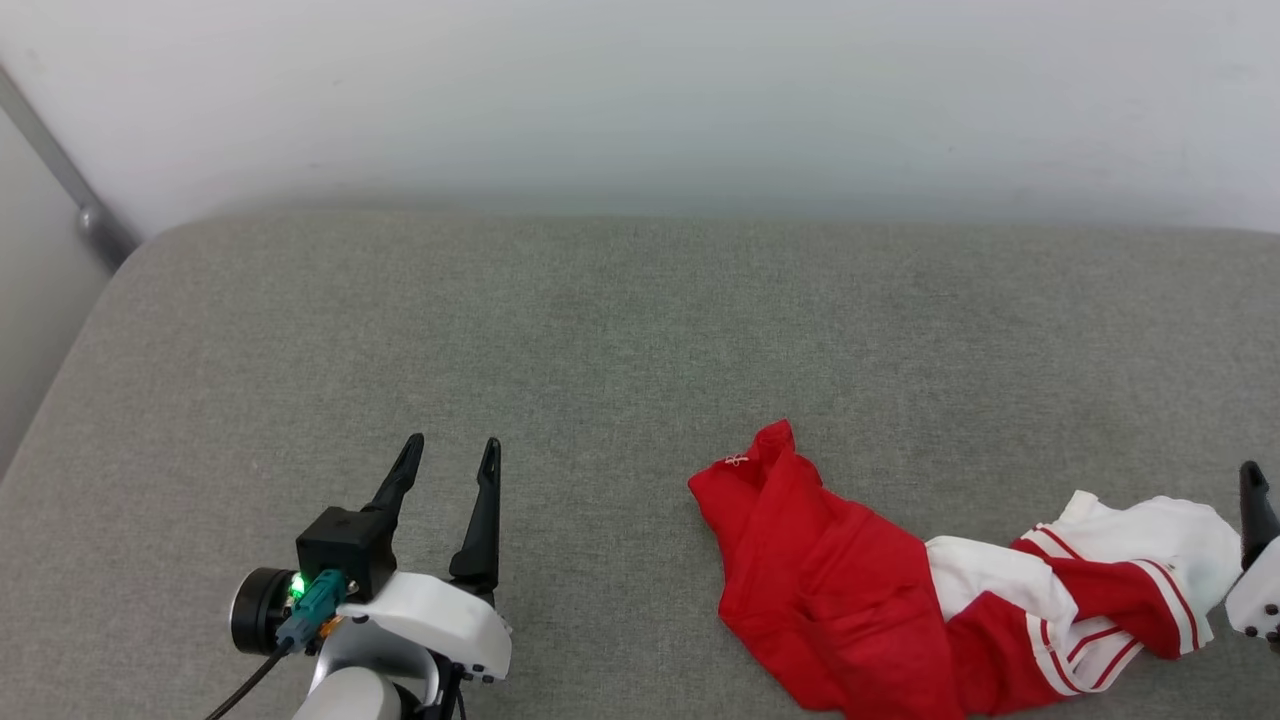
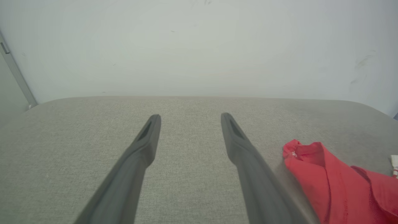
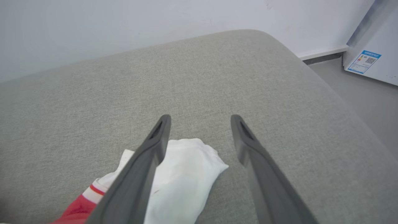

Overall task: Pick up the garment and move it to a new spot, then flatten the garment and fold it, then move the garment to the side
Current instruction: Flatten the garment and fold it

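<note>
**Grey cushion against a white wall**

A broad grey fabric cushion (image 1: 600, 330) with rounded corners runs up to a plain white wall (image 1: 640, 100). At its left end a slanting grey metal bar (image 1: 60, 165) crosses the wall. Past the right end lie grey floor (image 3: 367, 93) and a white baseboard (image 3: 323, 52) — beside them, a white cabinet (image 3: 384, 37) bearing a blue-and-white label (image 3: 363, 61) with a QR code.

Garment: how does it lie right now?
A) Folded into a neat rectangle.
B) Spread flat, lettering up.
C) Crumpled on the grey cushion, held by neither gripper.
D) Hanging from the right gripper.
C: the garment lies bunched on the grey cushion, while the left gripper and the right gripper both have open jaws that clamp nothing.
</note>
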Available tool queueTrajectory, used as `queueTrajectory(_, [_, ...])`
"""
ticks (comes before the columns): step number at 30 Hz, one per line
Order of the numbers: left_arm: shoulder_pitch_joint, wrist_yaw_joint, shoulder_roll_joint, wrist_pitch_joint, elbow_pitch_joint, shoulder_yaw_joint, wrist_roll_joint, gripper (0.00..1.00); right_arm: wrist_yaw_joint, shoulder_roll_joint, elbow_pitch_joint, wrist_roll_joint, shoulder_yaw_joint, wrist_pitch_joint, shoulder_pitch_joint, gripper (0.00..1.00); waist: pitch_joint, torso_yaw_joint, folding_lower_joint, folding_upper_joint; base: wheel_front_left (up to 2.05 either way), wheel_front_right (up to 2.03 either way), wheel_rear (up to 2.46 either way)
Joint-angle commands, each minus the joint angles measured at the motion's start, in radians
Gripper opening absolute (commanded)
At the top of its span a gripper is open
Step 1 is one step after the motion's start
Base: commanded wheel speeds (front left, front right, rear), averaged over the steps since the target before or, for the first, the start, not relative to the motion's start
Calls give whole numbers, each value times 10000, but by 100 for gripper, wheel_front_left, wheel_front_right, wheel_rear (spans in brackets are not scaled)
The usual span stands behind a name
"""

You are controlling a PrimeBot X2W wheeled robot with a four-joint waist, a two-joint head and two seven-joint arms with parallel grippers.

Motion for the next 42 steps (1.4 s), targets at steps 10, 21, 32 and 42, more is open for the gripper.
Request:
queueTrajectory(10, [674, 297, 330, 237, -290, 79, -120, 100, -5, 339, -2269, -18, 1999, -992, 1304, 100, -824, -333, 0, 0, 0, 0, 0])
queueTrajectory(21, [1079, 506, 474, 358, -449, 166, -268, 100, -5, 1099, -5272, -295, 3357, -609, 3352, 100, -1049, -482, 0, 0, 0, 0, 0])
queueTrajectory(32, [699, 366, 578, 728, -384, 24, -364, 100, -5, 1580, -6835, -379, 3606, -162, 4223, 100, -933, -857, 0, 0, 0, 0, 0])
queueTrajectory(42, [-1618, -1458, 335, 3667, 135, -1749, -458, 100, -5, 1701, -7143, -438, 3738, -20, 3860, 100, -216, -1457, 0, 0, 0, 0, 0])
